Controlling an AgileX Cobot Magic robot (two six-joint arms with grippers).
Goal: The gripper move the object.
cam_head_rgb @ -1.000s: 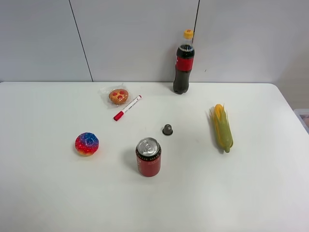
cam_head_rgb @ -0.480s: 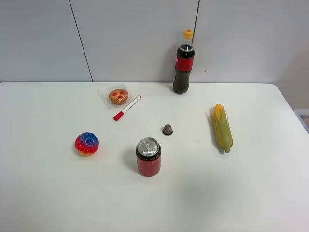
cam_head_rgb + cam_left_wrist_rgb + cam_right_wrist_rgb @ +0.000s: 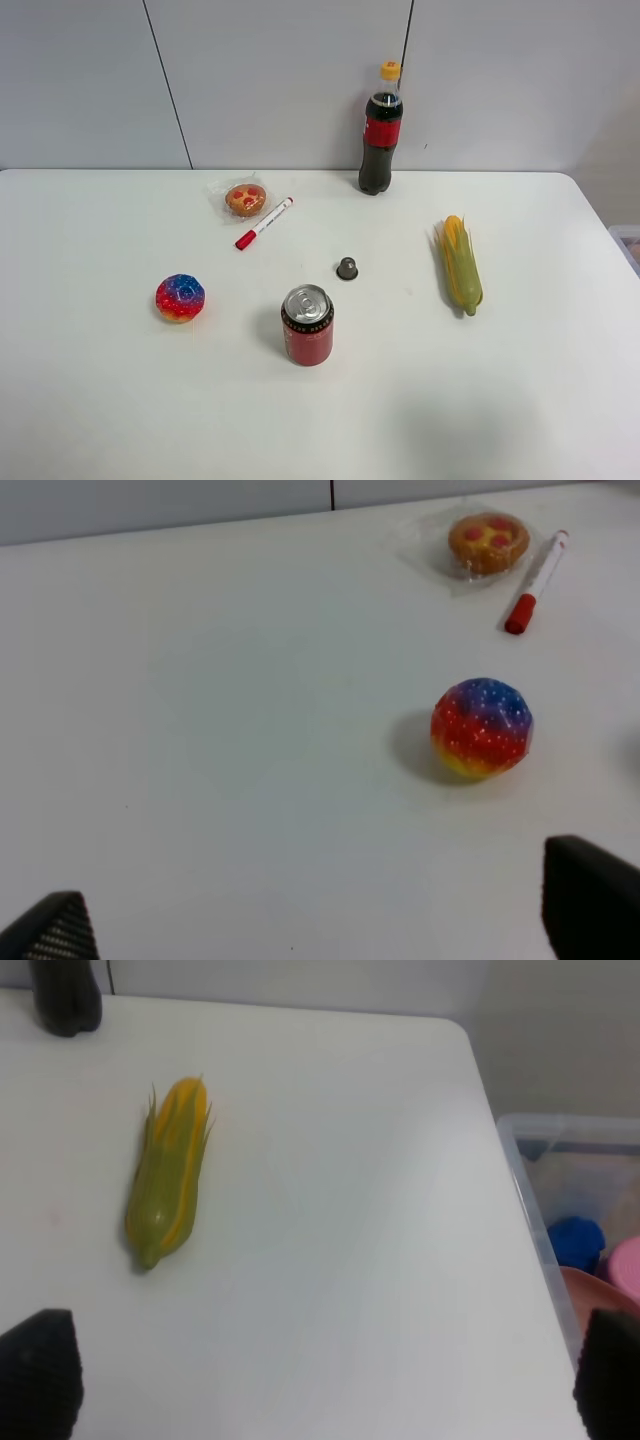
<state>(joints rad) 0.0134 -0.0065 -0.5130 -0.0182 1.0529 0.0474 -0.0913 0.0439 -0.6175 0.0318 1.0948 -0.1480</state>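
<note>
The small dark object point(image 3: 347, 268) is being seen standing alone near the middle of the white tabletop point(image 3: 520, 390), just behind the red soda can point(image 3: 307, 325) and apart from it, with bare surface lying all around it. Wide open room is being left along the near edge and toward the right edge past the corn cob point(image 3: 461, 264). A cola bottle point(image 3: 380, 128) is standing at the far edge by the wall; a wrapped pastry point(image 3: 245, 199), a red marker point(image 3: 264, 223) and a multicoloured ball point(image 3: 180, 298) are lying to the left.

No arm is being shown in the high view. The object is being missed by both wrist views. The right wrist view and the high view are revealing a clear plastic bin point(image 3: 575, 1210) beyond the tabletop's right edge.

The left claw point(image 3: 320, 920) is being held spread wide above bare tabletop near the ball point(image 3: 481, 728), gripping nothing. The right claw point(image 3: 325, 1370) is likewise spread wide, empty, with the corn cob point(image 3: 168, 1171) ahead.
</note>
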